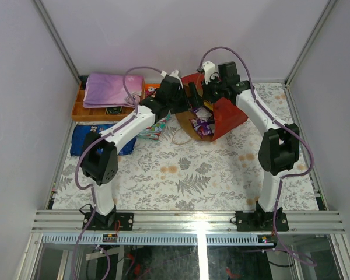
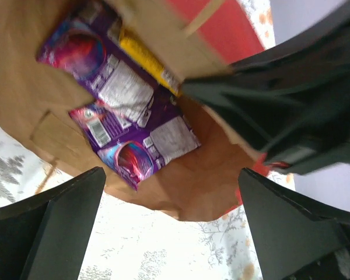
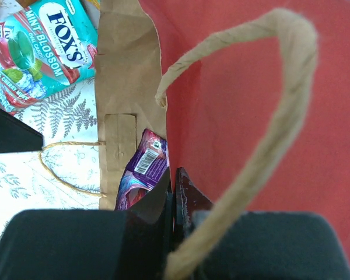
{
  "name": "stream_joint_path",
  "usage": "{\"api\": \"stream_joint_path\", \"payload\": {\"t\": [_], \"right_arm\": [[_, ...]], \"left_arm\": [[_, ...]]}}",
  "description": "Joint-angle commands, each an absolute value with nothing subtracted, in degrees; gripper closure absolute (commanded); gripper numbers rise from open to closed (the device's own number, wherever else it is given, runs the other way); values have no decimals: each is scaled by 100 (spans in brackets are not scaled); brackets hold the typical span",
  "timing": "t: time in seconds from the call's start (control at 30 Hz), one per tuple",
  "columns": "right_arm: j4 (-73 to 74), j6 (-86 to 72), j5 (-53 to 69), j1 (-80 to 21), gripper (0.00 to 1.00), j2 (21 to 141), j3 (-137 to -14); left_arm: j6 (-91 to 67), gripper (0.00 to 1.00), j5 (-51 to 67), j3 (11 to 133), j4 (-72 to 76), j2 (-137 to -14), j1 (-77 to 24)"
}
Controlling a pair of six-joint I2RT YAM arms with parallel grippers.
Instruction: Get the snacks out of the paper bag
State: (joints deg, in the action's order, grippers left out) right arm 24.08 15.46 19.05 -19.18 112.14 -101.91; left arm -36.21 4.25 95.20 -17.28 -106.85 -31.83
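Overhead view: two robot arms reach from the near edge of a leaf-print tabletop (image 1: pixel 192 181) toward a red paper bag (image 1: pixel 230 114) at the far centre. The bag lies on its side w/ its mouth facing left and toward the arms, brown inside showing.

The right pincer (image 3: pixel 174 186) is closed tight on the bag's upper rim, brown lining on one side of the fingers and red outside on the other. One string handle (image 3: pixel 280 116) loops up past it.

The left pincer (image 2: pixel 170 181) hangs at the bag's mouth, jaws spread wide, holding nothing. It isn't touching the packets.

Inside the bag, near the mouth: two purple packets (image 2: pixel 134 125) lying flat and overlapping, plus a yellow packet (image 2: pixel 149 61) tucked deeper, partly hidden under the bag's top wall.

Outside the bag, on the tabletop:
- a green packet (image 3: pixel 41 46) of mints just left of the mouth, under the left arm
- a blue chip bag (image 1: pixel 81 140) at the left edge, partly behind the left arm's elbow

Far left corner: an orange tray (image 1: pixel 77 109) w/ a folded purple-pink cloth (image 1: pixel 112 88) resting on top of it.
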Motion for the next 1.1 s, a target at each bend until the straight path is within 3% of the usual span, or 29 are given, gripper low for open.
{"api": "stream_joint_path", "payload": {"t": [0.0,0.3,0.6,1.07], "right_arm": [[2180,1566,1542,-1852,100,10900,-10095],[1653,683,1097,-1828,100,10916,-9985],[1255,163,1279,-1828,100,10702,-9632],[1088,13,1284,-1827,100,10644,-9471]], "left_arm": [[-4701,6,1100,8882,-452,-10912,-3140],[-6258,20,1060,6923,1885,-10638,-3211],[-6624,27,965,7522,2553,-11744,-3266],[-6256,35,52,8745,1610,-12834,-3261]]}}
